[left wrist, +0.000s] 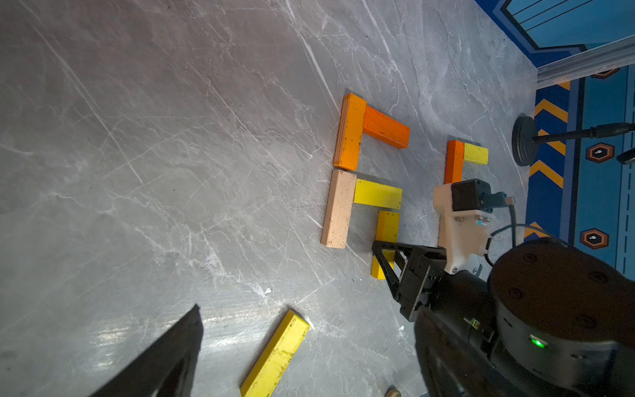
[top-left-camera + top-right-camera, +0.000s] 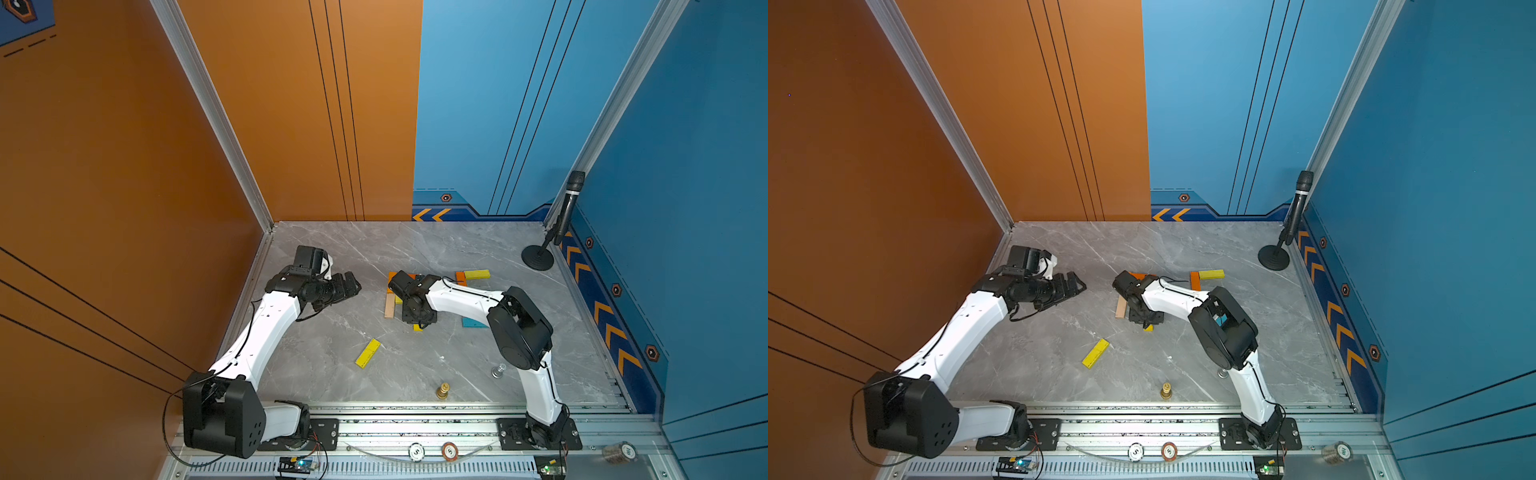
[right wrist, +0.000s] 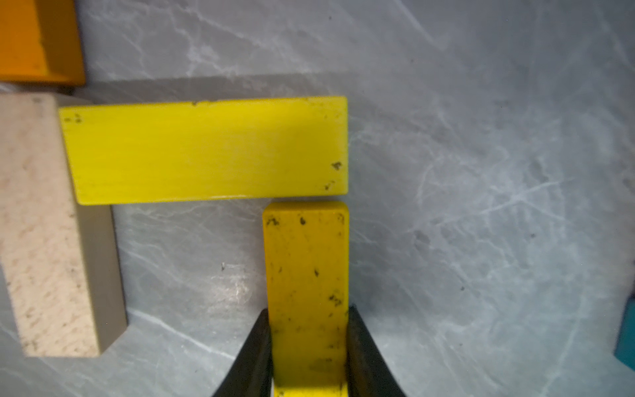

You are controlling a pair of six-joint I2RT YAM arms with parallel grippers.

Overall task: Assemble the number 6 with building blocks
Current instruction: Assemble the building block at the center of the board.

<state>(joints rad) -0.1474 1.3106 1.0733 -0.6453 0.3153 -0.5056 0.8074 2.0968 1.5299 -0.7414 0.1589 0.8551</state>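
nearest the front rail [image 2: 415, 428] a loose yellow plank [image 2: 368, 353] lies slantwise. beyond it the right gripper [image 3: 308, 309] pinches the middle of the held yellow plank [image 3: 305, 261] across its width. that plank's long axis runs straight away from the claw, square to the yellow crossbar [image 3: 206, 151], far end just beside the crossbar's outer end; it likely needs only letting go. farther, the tan plank [image 1: 338, 209] and orange plank [image 1: 350, 132] make the spine of the number 6 [image 1: 376, 194]. the left gripper [image 2: 348, 291] hangs spread wide, empty.
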